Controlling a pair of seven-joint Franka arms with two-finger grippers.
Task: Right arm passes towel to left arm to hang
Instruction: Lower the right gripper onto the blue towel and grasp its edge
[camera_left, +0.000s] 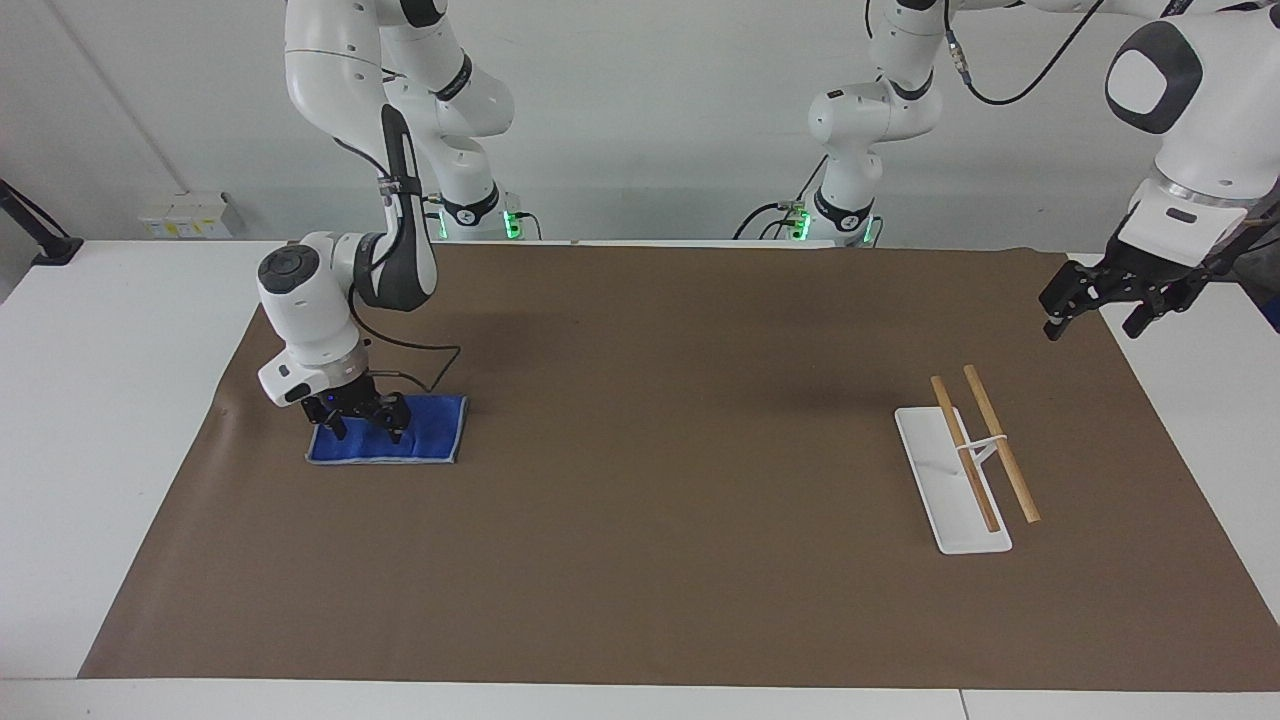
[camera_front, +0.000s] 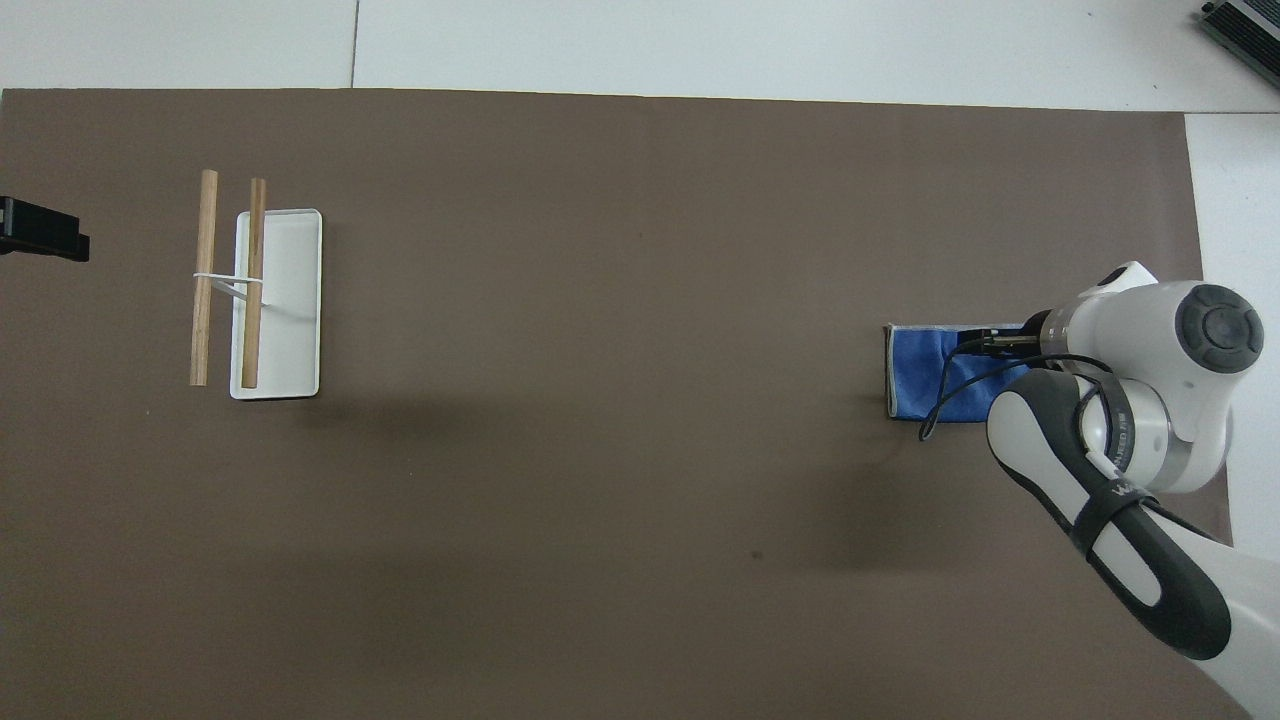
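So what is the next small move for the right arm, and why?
Probably close the fingers on the towel and then lift. The right gripper is down on the towel's end toward the right arm's end of the table, fingers apart, and the cloth lies flat on the mat. The left gripper waits in the air near the rack.

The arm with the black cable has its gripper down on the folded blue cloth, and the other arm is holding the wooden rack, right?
Not quite: the left gripper hangs in the air, apart from the wooden two-bar rack on its white base, as the facing view shows. The right gripper is down on the folded blue cloth.
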